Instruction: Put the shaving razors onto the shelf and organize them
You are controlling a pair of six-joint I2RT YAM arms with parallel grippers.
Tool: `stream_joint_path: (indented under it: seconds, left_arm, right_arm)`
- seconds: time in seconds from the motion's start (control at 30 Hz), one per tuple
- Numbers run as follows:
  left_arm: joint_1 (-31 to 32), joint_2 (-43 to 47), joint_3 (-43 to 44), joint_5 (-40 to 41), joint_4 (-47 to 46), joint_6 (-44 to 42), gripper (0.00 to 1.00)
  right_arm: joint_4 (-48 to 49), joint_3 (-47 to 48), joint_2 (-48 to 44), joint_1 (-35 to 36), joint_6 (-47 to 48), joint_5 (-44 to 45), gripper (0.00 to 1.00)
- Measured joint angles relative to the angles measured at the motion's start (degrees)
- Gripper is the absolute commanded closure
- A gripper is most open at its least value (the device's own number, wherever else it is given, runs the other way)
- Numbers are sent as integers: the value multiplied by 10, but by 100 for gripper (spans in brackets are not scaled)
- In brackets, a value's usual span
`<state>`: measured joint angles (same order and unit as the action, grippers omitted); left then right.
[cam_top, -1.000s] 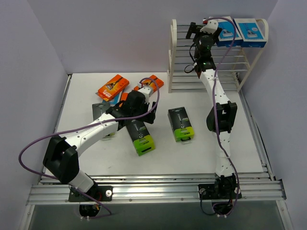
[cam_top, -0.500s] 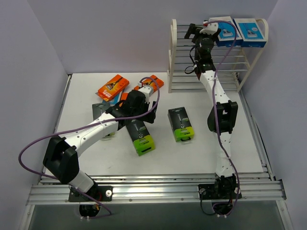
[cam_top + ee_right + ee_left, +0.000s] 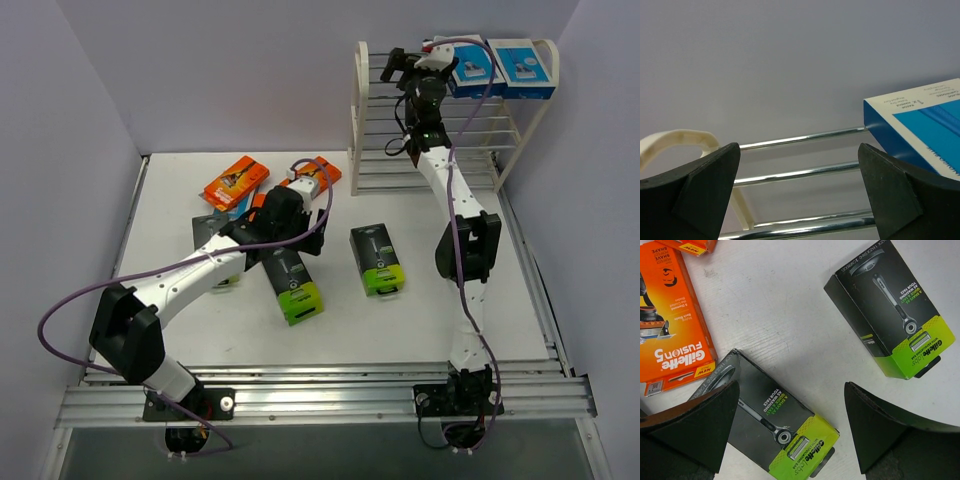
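Note:
The cream-white shelf (image 3: 358,110) stands at the back right, with two blue-and-white razor packs (image 3: 470,68) (image 3: 526,66) on its top tier. My right gripper (image 3: 398,62) is open and empty at the top tier, left of those packs. In the right wrist view it (image 3: 799,150) faces bare rods (image 3: 800,175), with a blue pack (image 3: 920,130) to the right. My left gripper (image 3: 293,250) is open above a black-and-lime pack (image 3: 295,287). In the left wrist view it (image 3: 791,390) straddles that pack (image 3: 775,425) without touching it.
A second black-and-lime pack (image 3: 377,260) lies mid-table and also shows in the left wrist view (image 3: 890,310). Orange packs (image 3: 235,180) (image 3: 318,170) lie behind the left arm; two show in the left wrist view (image 3: 670,325). Purple walls enclose the table.
My right gripper has drifted slightly left along the top tier, away from the blue packs. The left arm has not moved.

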<state>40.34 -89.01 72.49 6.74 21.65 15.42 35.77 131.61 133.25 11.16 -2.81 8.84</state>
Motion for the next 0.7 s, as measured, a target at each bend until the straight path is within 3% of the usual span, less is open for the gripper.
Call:
stream_joint_path:
  seconds: [0.47,0.7]
  left_arm:
    - [-16,43,-5,40,-4,-10,6]
    - [-98,87,-17,41,-15,-3,6]
  right_arm:
    - [0,-100,-152,2,-19,-8,0]
    - [3,-247,-279,5,-71,-23,0]
